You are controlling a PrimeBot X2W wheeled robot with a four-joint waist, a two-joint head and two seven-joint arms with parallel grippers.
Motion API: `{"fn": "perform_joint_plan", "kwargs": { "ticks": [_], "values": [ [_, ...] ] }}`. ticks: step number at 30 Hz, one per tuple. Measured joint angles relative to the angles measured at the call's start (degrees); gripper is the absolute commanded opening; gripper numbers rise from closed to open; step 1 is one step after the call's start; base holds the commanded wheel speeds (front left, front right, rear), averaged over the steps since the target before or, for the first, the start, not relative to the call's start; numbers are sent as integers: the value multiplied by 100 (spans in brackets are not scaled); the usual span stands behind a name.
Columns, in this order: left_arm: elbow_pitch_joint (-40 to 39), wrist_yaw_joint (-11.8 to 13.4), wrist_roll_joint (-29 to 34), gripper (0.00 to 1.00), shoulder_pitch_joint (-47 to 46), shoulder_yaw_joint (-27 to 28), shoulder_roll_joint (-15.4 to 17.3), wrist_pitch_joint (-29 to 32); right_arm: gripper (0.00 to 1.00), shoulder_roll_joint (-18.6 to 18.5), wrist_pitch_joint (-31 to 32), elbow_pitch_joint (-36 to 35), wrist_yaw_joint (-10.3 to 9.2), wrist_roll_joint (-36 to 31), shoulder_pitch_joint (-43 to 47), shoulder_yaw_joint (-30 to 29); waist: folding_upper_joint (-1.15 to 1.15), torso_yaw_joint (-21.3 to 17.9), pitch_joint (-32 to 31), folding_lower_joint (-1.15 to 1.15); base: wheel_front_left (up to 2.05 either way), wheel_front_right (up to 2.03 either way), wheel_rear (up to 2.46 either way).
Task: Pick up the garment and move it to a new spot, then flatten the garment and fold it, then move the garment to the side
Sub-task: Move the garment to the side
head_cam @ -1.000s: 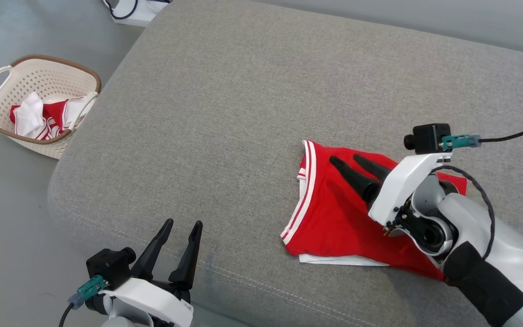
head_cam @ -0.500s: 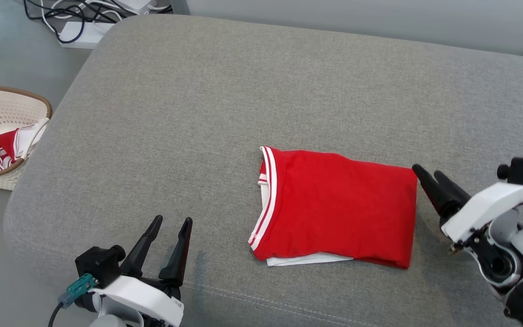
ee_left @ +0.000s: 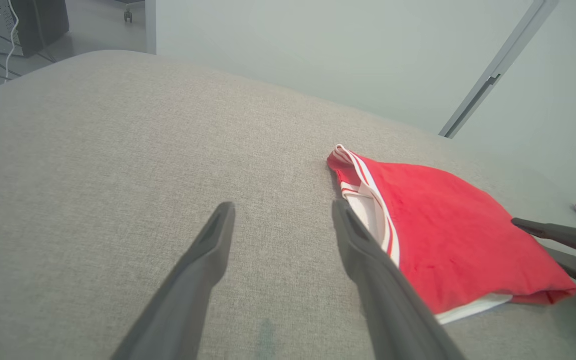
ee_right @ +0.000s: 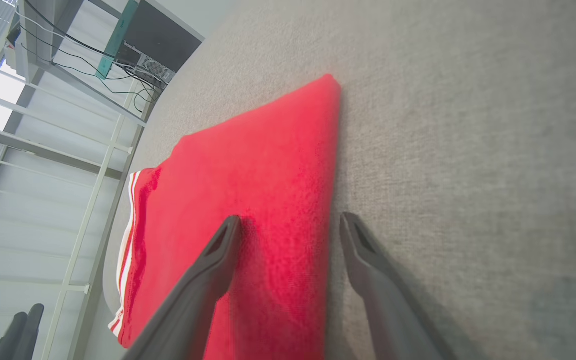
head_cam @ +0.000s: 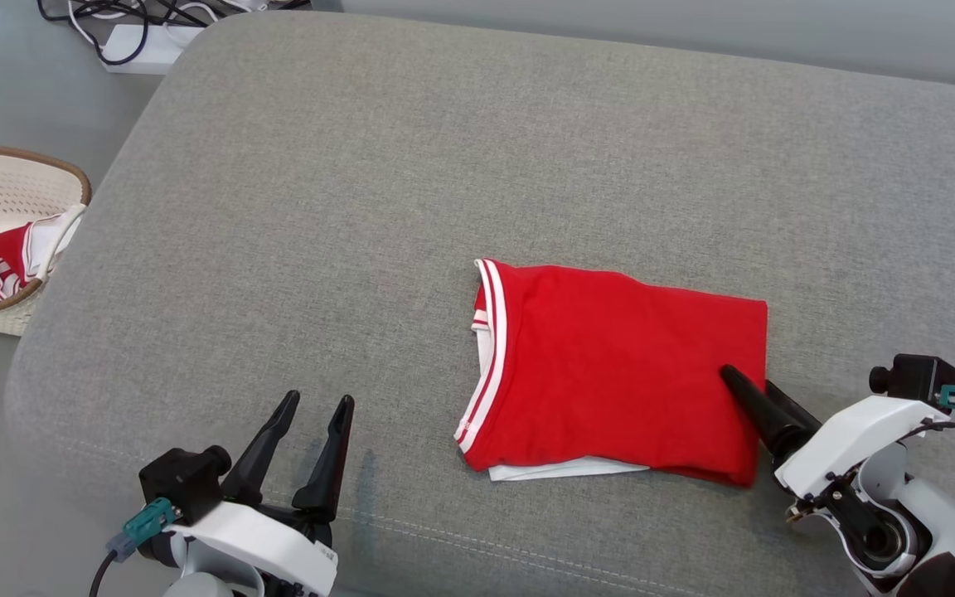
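The folded red garment with white-striped trim [head_cam: 610, 373] lies flat, right of centre, on the grey fabric cushion [head_cam: 345, 207]; the right gripper [head_cam: 747, 380], fingers spread, straddles its near right edge, probably to grip and shift it aside, while the left gripper [head_cam: 318, 400] rests spread at near left.

Left gripper [ee_left: 282, 205] comes up from six o'clock, fingers spread wide, nothing between them but grey cushion [ee_left: 93, 150]. At three o'clock lies the red garment [ee_left: 443, 240], folded flat, its white-striped edge just beside the nearer finger. Over at the far three o'clock edge, the right gripper [ee_left: 530, 235] pokes in, fingers parted at the garment's corner. Pale wall [ee_left: 318, 45] at twelve.
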Motion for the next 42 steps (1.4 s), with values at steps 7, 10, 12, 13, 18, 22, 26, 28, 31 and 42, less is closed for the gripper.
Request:
{"fn": "perform_joint_plan", "kwargs": {
  "ticks": [7,10,12,13,18,22,26,28,31,42],
  "values": [
    [0,0,0,100,-3,13,-8,0,14,104,189,43,-1,102,-203,45,0,159,89,0,0,0,0],
    [0,0,0,100,-4,27,-10,0,0,159,276,-31,-2,148,-238,122,0,181,92,0,0,0,0],
    [0,0,2,100,-6,32,-10,0,0,198,274,-56,-2,152,-238,147,0,169,83,0,0,0,0],
    [0,0,9,100,-8,32,-11,0,0,207,234,-56,-2,152,-236,143,0,158,77,0,0,0,0],
    [0,0,70,100,-11,38,-9,0,0,224,-59,-66,-1,142,-208,124,0,30,-6,0,0,0,0],
    [1,0,69,100,-10,-8,23,0,0,119,-229,-62,-1,140,-186,78,0,-154,-115,0,0,0,0],
    [-1,0,70,100,-11,-80,46,0,0,90,-312,-62,-1,136,-129,11,0,-403,-234,0,0,0,0],
    [-7,0,85,100,-11,-126,97,-1,0,80,-312,-54,-1,133,-48,33,0,-559,-286,0,0,0,0],
    [-7,0,94,100,-13,-174,172,0,0,47,-339,-49,-1,109,36,54,0,-827,-362,0,0,0,0],
    [1,0,92,100,-15,-265,185,0,0,23,-408,-57,-1,110,257,107,0,-1909,-569,0,0,0,0]
  ]
}}
